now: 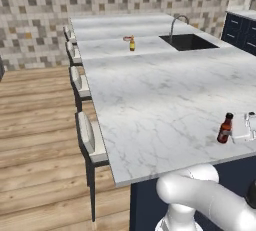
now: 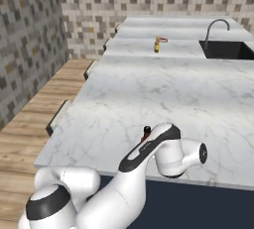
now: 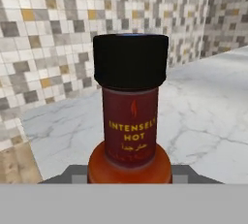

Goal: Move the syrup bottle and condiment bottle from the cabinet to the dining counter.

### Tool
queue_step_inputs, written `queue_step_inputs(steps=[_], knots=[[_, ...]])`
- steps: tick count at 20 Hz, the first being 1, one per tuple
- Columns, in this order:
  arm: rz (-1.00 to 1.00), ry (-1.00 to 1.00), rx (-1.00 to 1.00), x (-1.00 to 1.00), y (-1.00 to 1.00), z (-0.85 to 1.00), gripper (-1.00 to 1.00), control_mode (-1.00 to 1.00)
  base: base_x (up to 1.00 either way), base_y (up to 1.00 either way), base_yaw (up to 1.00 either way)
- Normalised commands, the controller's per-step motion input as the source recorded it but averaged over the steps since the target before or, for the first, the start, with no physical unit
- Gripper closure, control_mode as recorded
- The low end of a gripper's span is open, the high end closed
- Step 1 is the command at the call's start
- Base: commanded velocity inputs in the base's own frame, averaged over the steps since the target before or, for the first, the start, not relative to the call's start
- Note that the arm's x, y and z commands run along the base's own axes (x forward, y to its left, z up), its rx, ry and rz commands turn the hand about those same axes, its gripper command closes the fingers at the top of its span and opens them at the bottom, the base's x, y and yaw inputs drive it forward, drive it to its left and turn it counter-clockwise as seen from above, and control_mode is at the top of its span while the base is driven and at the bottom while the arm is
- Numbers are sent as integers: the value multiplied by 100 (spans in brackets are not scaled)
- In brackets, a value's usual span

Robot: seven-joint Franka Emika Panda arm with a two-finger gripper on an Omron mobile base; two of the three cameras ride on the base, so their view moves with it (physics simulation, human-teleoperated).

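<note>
The condiment bottle, slim and reddish-brown with a black cap, stands upright near the front right edge of the dining counter. My gripper reaches it from the right and is shut on the bottle's body. Seen close up in the hand view, the condiment bottle shows its black cap and a red label reading "intensely hot", with marble behind it. From the right base view only the top of the condiment bottle peeks out behind my forearm. The syrup bottle and the cabinet are out of view.
A small yellow-orange bottle stands far back on the marble, left of a black sink with a curved faucet. Pale-seated stools line the counter's left edge above wood floor. Navy drawer units stand at the far right.
</note>
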Motion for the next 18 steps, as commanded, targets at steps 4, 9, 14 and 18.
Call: queue_step_inputs(steps=[4, 9, 14, 18], knots=[[0, 2, 0, 32, 0, -34, 100, -100, 0, 0, 0], [0, 0, 0, 31, 0, -42, 100, -100, 0, 0, 0], [0, 0, 0, 24, 0, -41, 100, -100, 0, 0, 0], [0, 0, 0, 19, 0, -44, 100, -100, 0, 0, 0]])
